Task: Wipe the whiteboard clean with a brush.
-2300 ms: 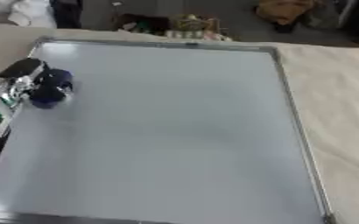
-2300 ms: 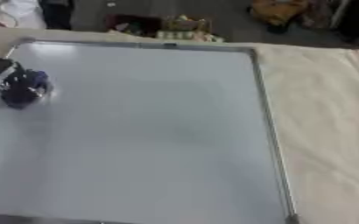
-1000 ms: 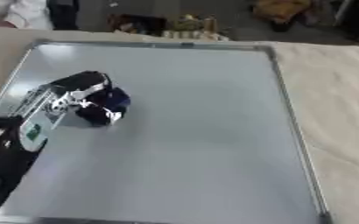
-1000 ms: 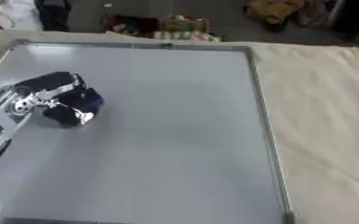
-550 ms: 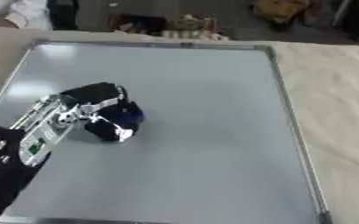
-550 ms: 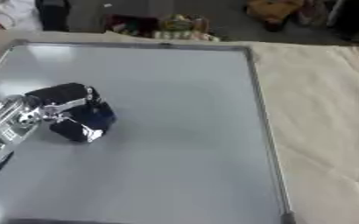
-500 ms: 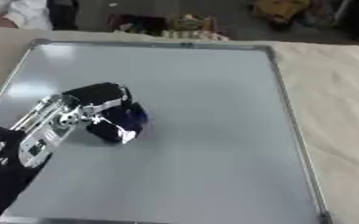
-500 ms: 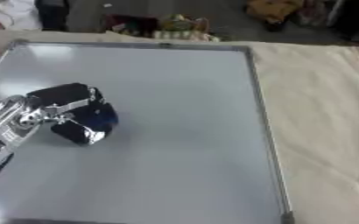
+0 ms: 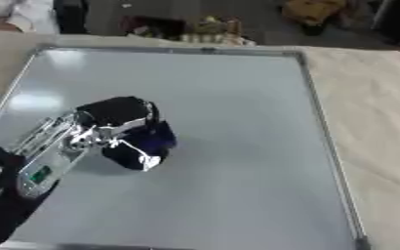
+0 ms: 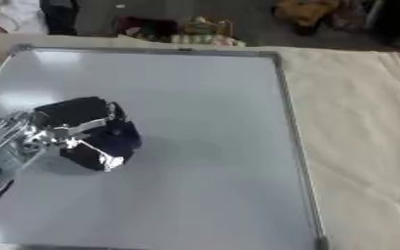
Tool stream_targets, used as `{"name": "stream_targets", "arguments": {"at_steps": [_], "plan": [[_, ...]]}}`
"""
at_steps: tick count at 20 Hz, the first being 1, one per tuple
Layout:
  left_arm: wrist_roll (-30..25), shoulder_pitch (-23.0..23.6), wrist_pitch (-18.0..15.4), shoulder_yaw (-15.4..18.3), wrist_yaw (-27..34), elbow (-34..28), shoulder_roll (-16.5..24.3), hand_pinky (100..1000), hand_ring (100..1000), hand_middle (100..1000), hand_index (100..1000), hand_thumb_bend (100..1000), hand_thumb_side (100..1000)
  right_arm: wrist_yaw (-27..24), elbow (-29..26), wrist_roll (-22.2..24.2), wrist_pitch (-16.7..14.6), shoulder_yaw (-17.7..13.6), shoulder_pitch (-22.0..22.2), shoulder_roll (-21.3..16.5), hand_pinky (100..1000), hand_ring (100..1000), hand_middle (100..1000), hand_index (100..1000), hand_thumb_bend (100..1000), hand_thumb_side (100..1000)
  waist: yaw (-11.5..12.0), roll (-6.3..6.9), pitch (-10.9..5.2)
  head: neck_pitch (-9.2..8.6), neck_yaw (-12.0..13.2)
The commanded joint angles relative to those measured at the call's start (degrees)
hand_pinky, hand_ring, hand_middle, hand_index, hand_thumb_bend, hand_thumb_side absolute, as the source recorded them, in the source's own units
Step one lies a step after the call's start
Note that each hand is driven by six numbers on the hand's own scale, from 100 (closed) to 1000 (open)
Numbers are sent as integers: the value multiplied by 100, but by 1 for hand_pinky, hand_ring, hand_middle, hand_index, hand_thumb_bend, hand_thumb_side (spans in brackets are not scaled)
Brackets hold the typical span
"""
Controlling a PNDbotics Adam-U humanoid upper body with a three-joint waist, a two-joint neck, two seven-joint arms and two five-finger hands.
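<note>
A large whiteboard (image 9: 237, 97) with a thin metal frame lies flat on the cloth-covered table and fills most of both views; its surface looks blank grey-white. My left hand (image 9: 114, 114) comes in from the lower left and is shut on a dark blue brush (image 9: 148, 144), which presses on the board left of its middle. The same hand (image 10: 75, 114) and brush (image 10: 110, 141) show in the right eye view. The brush is partly hidden under the fingers. My right hand shows in neither view.
Beige cloth (image 9: 374, 112) covers the table to the right of the board. Beyond the far edge lie boxes and clutter (image 9: 195, 29) on a dark floor. A person's white sleeve (image 9: 11, 12) shows at the top left corner.
My left hand has slid the brush from the board's left edge rightwards and nearer, toward the board's middle. The head view has tilted slightly.
</note>
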Motion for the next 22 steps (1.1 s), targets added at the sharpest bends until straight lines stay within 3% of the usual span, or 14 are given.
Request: {"name": "stream_targets", "arguments": {"at_steps": [1, 10, 15, 22], "plan": [[-186, -43, -65, -173, 105, -454, 260, 369, 371, 115, 163, 100, 373, -20, -79, 0, 8, -18, -46, -85, 858, 851, 695, 837, 100, 1000, 3, 8, -166, 24, 6], [-750, -14, -168, -420, 144, -1012, 423, 387, 383, 134, 144, 102, 376, -25, -79, 5, 3, -10, -49, -81, 857, 851, 695, 836, 100, 1000, 1, 12, -181, 48, 7], [-680, 71, -511, -382, -32, -788, 423, 395, 382, 128, 141, 100, 390, -27, -79, 4, -4, -10, -47, -71, 858, 851, 695, 836, 100, 1000, -7, 4, -173, 64, 15], [-621, 168, -1170, -392, 574, -432, 313, 388, 368, 104, 137, 100, 452, -24, -79, 4, -5, -5, -53, -63, 858, 851, 694, 835, 100, 1000, -15, -1, -148, 56, 17]]}}
